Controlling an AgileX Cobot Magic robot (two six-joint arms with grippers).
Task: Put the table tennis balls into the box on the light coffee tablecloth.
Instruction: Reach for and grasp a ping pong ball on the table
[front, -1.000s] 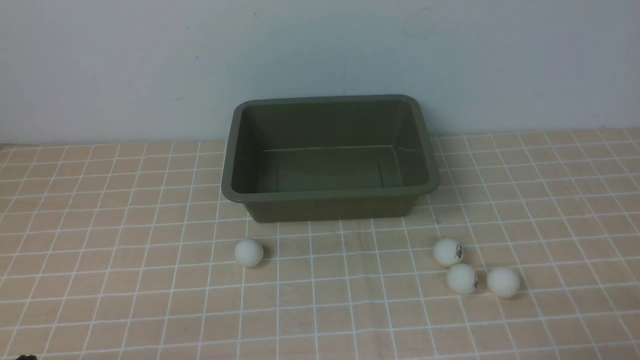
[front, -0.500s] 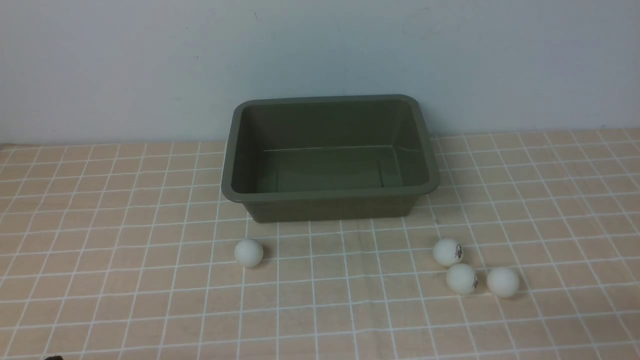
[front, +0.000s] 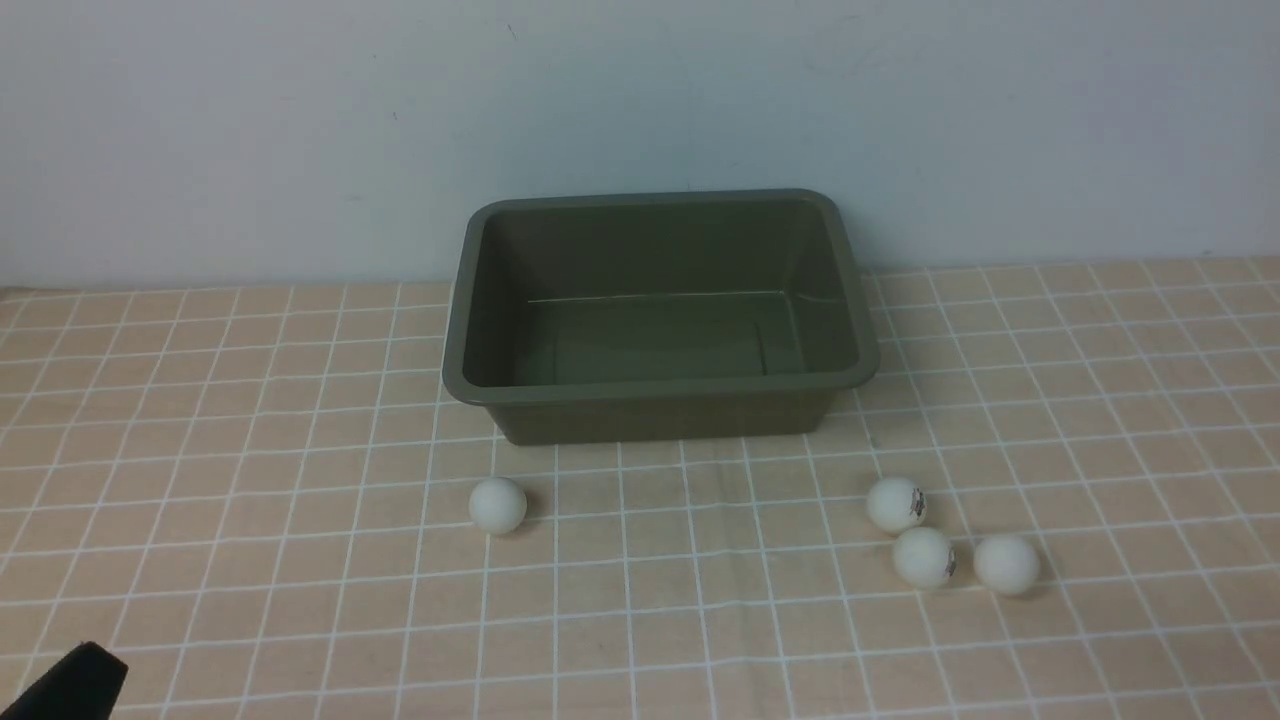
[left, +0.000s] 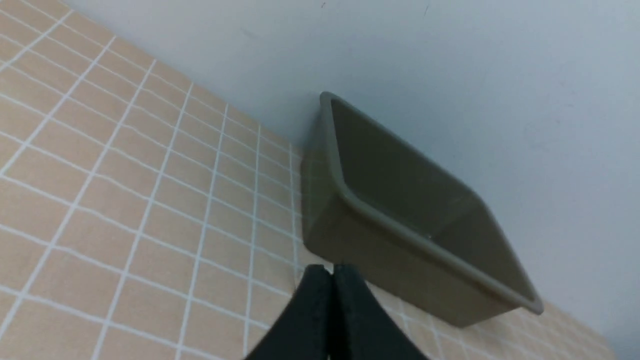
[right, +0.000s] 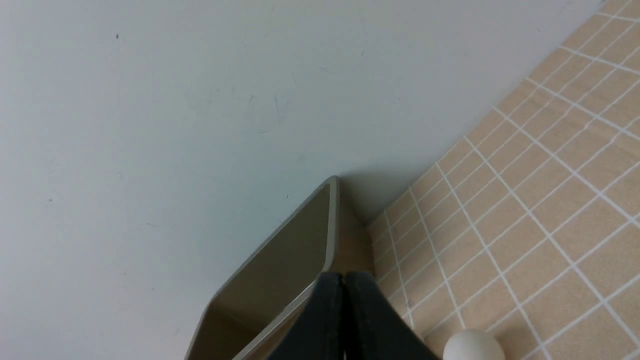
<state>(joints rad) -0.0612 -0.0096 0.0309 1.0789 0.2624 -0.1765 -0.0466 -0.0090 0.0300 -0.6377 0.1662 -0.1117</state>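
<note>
On the light coffee tablecloth, four table tennis balls sit just in front of the box, one by its left corner, three bunched off its right. My left hand and right hand are both pinched closed, empty, pointing toward the box.

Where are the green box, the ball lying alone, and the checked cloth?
green box (front: 660, 412), front view, near outer wall.
lone ball (front: 497, 505), front view, its middle.
checked cloth (front: 220, 520), front view, bare patch left of the ball.
</note>
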